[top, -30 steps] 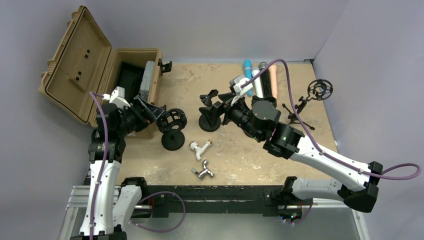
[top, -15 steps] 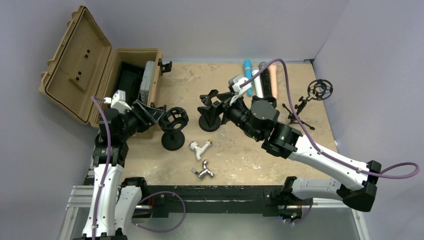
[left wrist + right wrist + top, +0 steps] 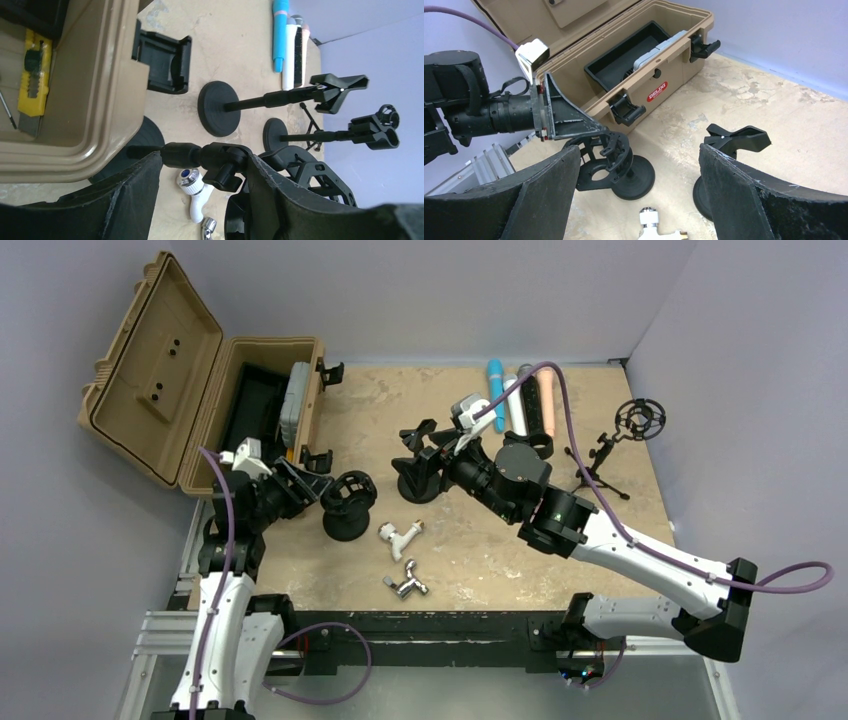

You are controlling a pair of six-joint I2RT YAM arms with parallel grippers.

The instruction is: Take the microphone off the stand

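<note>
Find the left arm (image 3: pixel 228 525) lower than a second ago. Find the left gripper (image 3: pixel 200 162) narrowed about the neck of the stand (image 3: pixel 345 525), under the empty cage mount (image 3: pixel 350 490); cannot tell whether clamped. Find the right gripper (image 3: pixel 638 155) apart, unchanged, holding nothing. See microphones (image 3: pixel 514 405) only lying well beyond it; judge none left here to lift.

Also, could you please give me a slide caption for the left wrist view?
Left gripper straddling the shock-mount stand at its neck, two clip stands beyond, open tan case alongside.
</note>
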